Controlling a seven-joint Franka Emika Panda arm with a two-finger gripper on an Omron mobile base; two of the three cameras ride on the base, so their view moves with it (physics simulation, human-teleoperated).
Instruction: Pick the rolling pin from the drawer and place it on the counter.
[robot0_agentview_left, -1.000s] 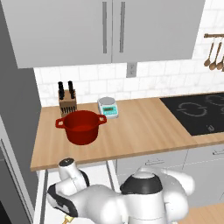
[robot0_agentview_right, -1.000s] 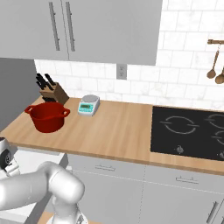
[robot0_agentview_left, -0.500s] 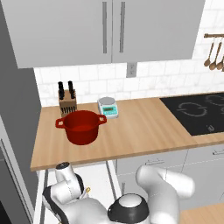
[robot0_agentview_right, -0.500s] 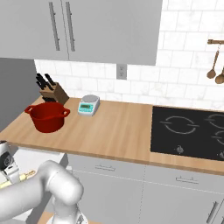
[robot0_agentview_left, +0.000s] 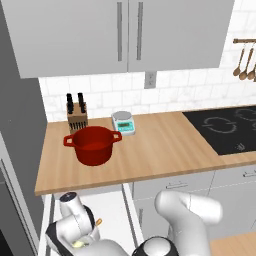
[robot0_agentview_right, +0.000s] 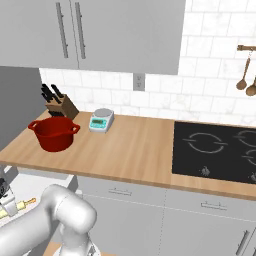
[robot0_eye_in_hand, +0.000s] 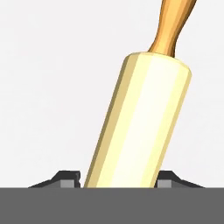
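Observation:
The rolling pin (robot0_eye_in_hand: 140, 118), pale tan with an orange-brown knob handle, lies on the white floor of the pulled-out drawer (robot0_agentview_left: 112, 212) below the counter (robot0_agentview_left: 150, 150). My gripper (robot0_eye_in_hand: 118, 179) is down inside the drawer, open, with its fingertips (robot0_eye_in_hand: 68, 177) close on either side of the pin's body and only slim gaps showing. From the left base view the gripper (robot0_agentview_left: 80, 239) sits over the rolling pin (robot0_agentview_left: 98, 222), of which one handle sticks out. In the right base view the rolling pin (robot0_agentview_right: 17, 206) pokes out beside the gripper (robot0_agentview_right: 4, 197) at the left edge.
On the counter (robot0_agentview_right: 130, 150) stand a red pot (robot0_agentview_left: 93, 144), a knife block (robot0_agentview_left: 76, 116) and a small kitchen scale (robot0_agentview_left: 123, 122). A black cooktop (robot0_agentview_right: 215, 152) lies to the right. Grey drawer fronts (robot0_agentview_right: 120, 200) run below the counter's edge.
The arm has folded lower, bringing the hand down into the drawer until the fingers straddle the rolling pin. The pin has shifted a little.

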